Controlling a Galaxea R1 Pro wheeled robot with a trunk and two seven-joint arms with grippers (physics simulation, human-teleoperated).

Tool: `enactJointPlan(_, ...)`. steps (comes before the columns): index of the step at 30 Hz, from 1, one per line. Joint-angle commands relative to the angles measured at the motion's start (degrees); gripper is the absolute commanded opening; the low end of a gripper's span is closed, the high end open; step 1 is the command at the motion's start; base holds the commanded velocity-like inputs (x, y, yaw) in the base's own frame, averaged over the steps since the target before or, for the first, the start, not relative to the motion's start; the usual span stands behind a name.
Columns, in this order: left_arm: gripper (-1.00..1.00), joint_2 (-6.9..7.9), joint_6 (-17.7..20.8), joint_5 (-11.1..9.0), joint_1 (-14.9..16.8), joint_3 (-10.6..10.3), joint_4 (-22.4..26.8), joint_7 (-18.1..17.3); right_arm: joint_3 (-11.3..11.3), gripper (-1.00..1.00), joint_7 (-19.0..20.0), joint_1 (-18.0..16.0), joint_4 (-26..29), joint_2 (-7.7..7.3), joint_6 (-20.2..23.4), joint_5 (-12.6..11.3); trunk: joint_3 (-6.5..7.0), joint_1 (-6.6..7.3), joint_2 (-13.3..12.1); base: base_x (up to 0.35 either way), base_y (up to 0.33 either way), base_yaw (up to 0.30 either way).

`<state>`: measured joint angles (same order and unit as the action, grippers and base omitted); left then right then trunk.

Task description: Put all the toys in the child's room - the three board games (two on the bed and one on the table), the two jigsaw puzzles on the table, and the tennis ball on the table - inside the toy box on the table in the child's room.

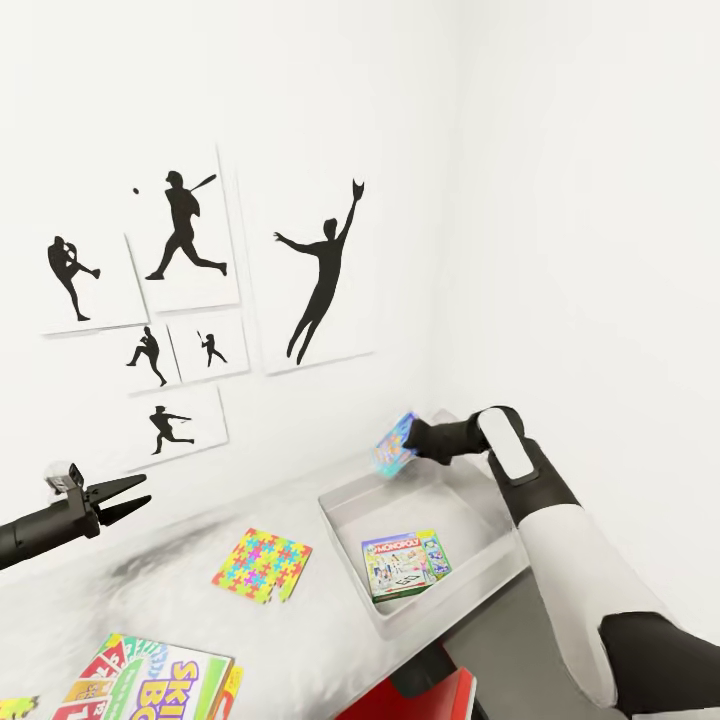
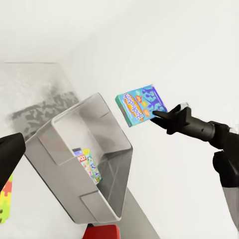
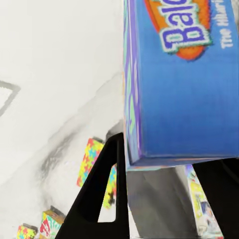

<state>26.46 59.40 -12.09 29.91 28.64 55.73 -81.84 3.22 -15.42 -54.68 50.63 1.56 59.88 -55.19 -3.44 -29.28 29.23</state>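
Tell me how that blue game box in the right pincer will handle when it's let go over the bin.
The blue game box looks like stiff cardboard, so probably light. Pinched tilted by the right pincer above the toy box, it would likely drop flat or lean on Monopoly.

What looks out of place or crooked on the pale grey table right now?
The multicoloured jigsaw puzzle sheet lies askew on the pale grey table, outside the shallow grey toy box. The white Skip-Bo box also lies outside it. The right gripper holds the small blue-teal game box tilted above the toy box.
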Motion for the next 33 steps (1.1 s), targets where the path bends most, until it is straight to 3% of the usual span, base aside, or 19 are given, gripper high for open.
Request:
enactJointPlan(1, 1.00, 0.02, 0.60, -0.04, 0.06, 0.01, -0.01, -0.16, -1.01, -1.00, -0.15, -0.40, -2.17, -1.54, 0.12, -0.63, -0.13, -0.03, 0.12, 0.000, 0.000, 0.000)
enactJointPlan(4, 1.00, 0.04, 0.60, -0.04, 0.06, 0.01, -0.01, -0.16, -2.74, -1.00, 1.50, -0.82, -5.66, -4.40, 0.12, -0.67, -0.13, -0.03, 0.12, 0.000, 0.000, 0.000)
enactJointPlan(8, 1.00, 0.06, 0.60, -0.02, 0.06, -0.04, -0.01, -0.16, -4.29, -1.00, 8.16, -1.09, -8.74, -9.65, 0.12, -0.63, -0.13, -0.03, 0.12, 0.000, 0.000, 0.000)
enactJointPlan(12, 1.00, 0.04, 0.60, -0.04, 0.06, -0.06, -0.01, -0.16, -4.55, -1.00, 10.45, -1.13, -11.64, -12.22, 0.12, -0.73, -0.13, -0.03, 0.12, 0.000, 0.000, 0.000)
enactJointPlan(20, 1.00, 0.05, 0.60, -0.03, 0.06, -0.08, -0.01, -0.16, -4.62, -1.00, 11.21, -1.22, -17.60, -12.69, 0.12, -0.79, -0.13, -0.03, 0.12, 0.000, 0.000, 0.000)
enactJointPlan(33, 1.00, 0.06, 0.60, -0.16, 0.06, -0.03, -0.01, -0.25, -4.39, -1.00, 11.54, -1.13, -18.09, -11.94, 0.12, -0.74, -0.13, -0.03, 0.12, 0.000, 0.000, 0.000)
